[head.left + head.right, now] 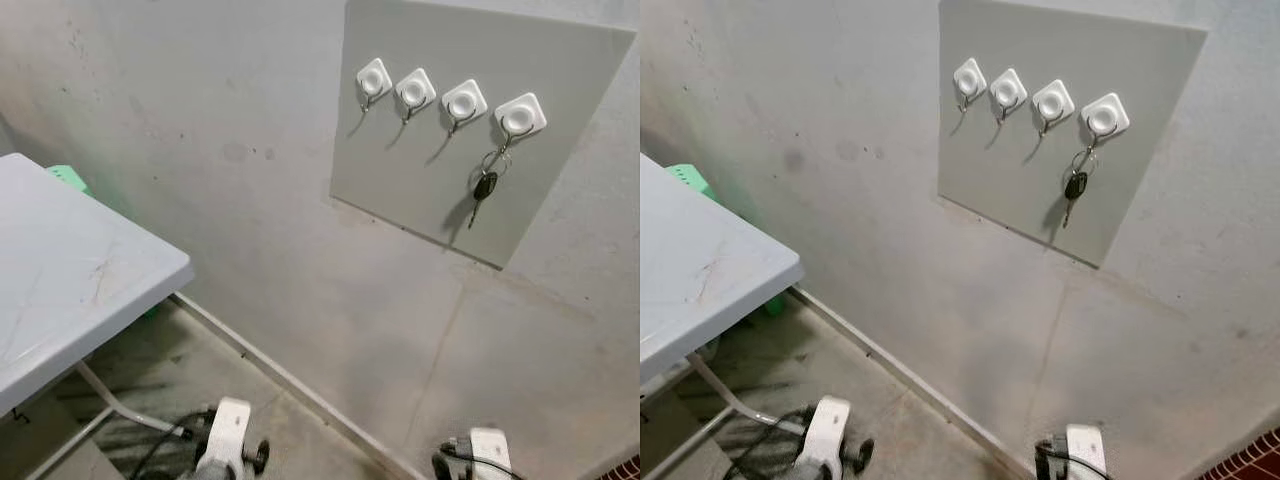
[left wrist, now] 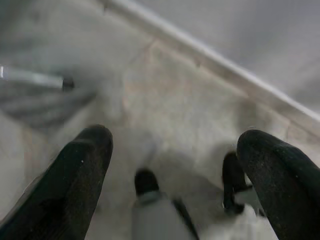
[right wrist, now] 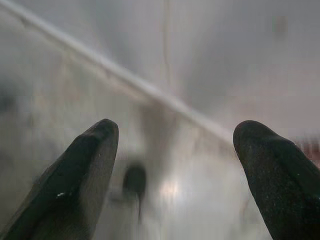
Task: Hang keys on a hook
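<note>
- Left eye view: a grey panel [image 1: 400, 150] is seen fixed to the wall, carrying four white hooks in a row.
- The keys [image 1: 486, 186] are found hanging by their ring from the rightmost hook [image 1: 519, 116]; a dark-headed key dangles below, resting against the panel. The three hooks [image 1: 416, 92] to its left are bare.
- Task state, judged: the hanging appears already done; what is left is to keep clear of the keys and confirm they are seated.
- Left wrist view: the left gripper [image 2: 175, 150] is held low over the floor, its two black fingers [image 2: 75, 175] spread wide with nothing between them.
- Right wrist view: the right gripper [image 3: 175, 145] is likewise pointed down towards the floor and skirting line, fingers [image 3: 85, 170] parted and empty.
- A white table [image 1: 70, 270] is noted at the robot's left, well apart from the panel, with a green object [image 1: 68, 177] behind it.
- Advice for the step, as judgement: both arms are best kept low and away from the panel, so the ring is not knocked off the hook; the ring should be checked to sit fully in the hook's bend before turning away. Any turn should be made clear of the table edge.
</note>
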